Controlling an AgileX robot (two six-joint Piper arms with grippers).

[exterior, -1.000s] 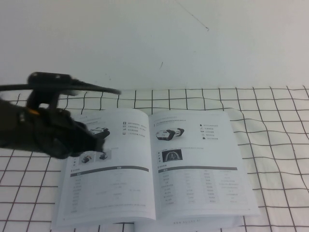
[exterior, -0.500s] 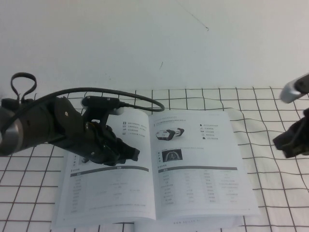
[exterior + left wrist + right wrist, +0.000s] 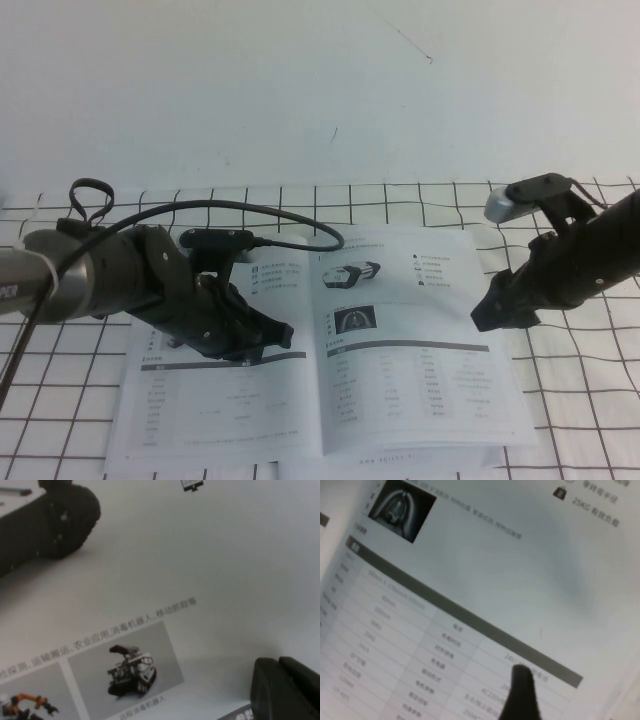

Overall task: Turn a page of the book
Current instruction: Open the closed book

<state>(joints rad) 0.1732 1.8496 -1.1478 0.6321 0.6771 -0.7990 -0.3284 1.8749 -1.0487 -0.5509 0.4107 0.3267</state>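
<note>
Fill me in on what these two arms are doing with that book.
The book lies open and flat on the checked cloth. The left gripper, fingers shut, sits low over the left-hand sheet. The right gripper hangs at the outer edge of the page, with no leaf lifted yet.

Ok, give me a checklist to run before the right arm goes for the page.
1. book lies open and flat: ok.
2. left gripper over the book's left half, near the spine: ok; open or shut: shut.
3. right gripper at the right page's outer edge: ok.
4. right gripper holds nothing: ok; open or shut: cannot tell.
5. the page not lifted yet, lying flat: ok.
6. Finger contact with the paper: cannot tell.
</note>
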